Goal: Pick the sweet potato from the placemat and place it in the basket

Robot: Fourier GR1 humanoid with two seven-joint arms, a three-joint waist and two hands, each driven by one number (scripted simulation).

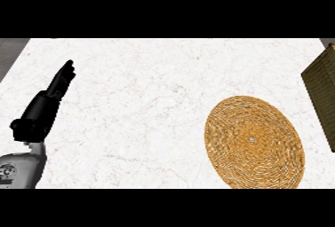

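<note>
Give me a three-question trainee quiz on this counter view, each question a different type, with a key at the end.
1. True or false: the left hand is curled round a sweet potato.
2. Multiple choice: where does the round woven placemat lie? A) at the view's lower right B) at the view's upper left C) under the left hand
3. Fill in: the dark woven basket is cut off by the view's ______ edge.

Key:
1. False. Its fingers are straight and it holds nothing; no sweet potato shows in this view.
2. A
3. right

Note: the right hand is not in view, and the placemat's top is bare on the white marble counter.
</note>
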